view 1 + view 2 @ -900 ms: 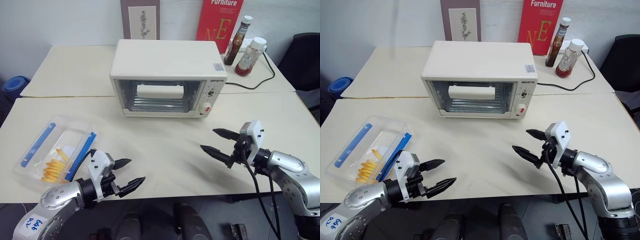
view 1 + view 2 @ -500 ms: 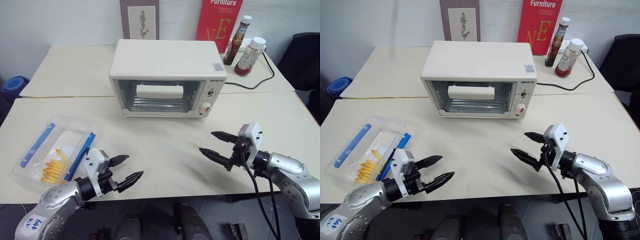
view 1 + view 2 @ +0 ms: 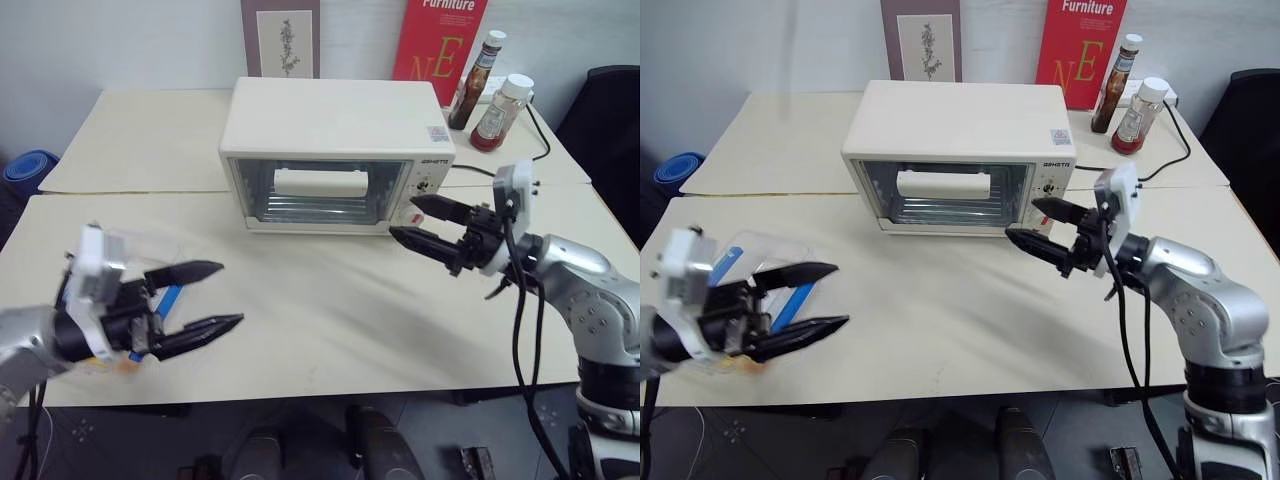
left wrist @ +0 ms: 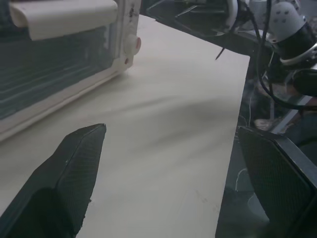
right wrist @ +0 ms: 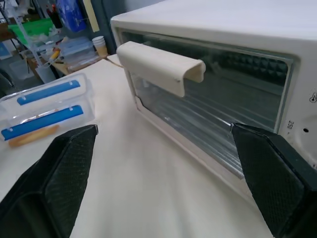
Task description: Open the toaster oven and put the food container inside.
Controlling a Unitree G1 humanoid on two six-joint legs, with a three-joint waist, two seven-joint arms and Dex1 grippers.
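Still closed, cream-white toaster oven [image 3: 335, 150]

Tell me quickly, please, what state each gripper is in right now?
Left gripper: open, holding nothing, above the table beside the food container.
Right gripper: open, holding nothing, in front of the toaster oven.

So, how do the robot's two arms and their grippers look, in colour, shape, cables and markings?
Both arms are rounded silver-grey metal shells with black joints. Each ends in a white block carrying two black, pointed fingers; the left gripper and the right gripper look alike. In the wrist views the fingers have a fine textured inner face. Black cables hang in loops from the right arm. No markings are readable.
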